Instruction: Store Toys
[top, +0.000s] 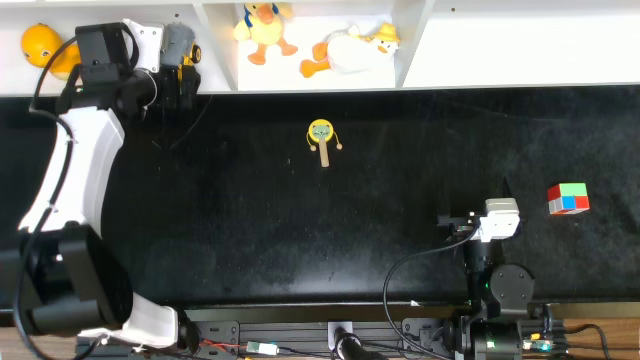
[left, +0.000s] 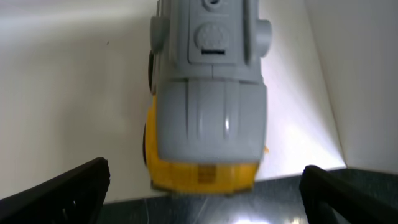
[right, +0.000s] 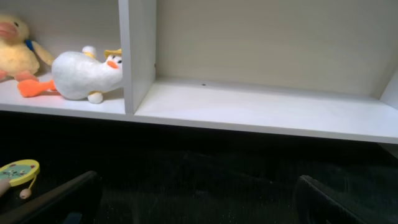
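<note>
1. Fingers (left: 68, 193) of the left gripper (left: 205, 171) stand wide apart and grip nothing. The toy truck (left: 208, 93) sits just ahead, in line with the gap between them, with room on each side and touching neither.
2. White shelf (top: 520, 70): it runs along the table's far edge, and upright walls split it into compartments that open toward the arms. Its front lip meets the table top.
3. Black table (top: 250, 220): it spreads from the shelf lip back to the arm bases, a broad dark stretch between the two grippers.
4. Left arm (top: 75, 170): it is extended to the left compartment, with its gripper at the front lip.
5. Right gripper (right: 198, 186): it is raised over the table near its own base, well back from the shelf and facing the right-hand compartment. Its fingers are spread wide, with nothing between them.
6. The toy truck is grey with a yellow end turned toward the left gripper. It stands at the front of the left compartment, just beside the divider (top: 220, 45).
7. Yellow duck (top: 265, 25) and white duck (top: 350, 50): they lie side by side in the middle compartment.
8. Orange toy (top: 40, 45): it is on the shelf farther left than the truck.
9. Colour cube (top: 568, 198): it lies on the table toward the right edge, near the right gripper.
10. Rattle (top: 321, 135): it lies on the table in front of the middle compartment, well apart from both grippers.
</note>
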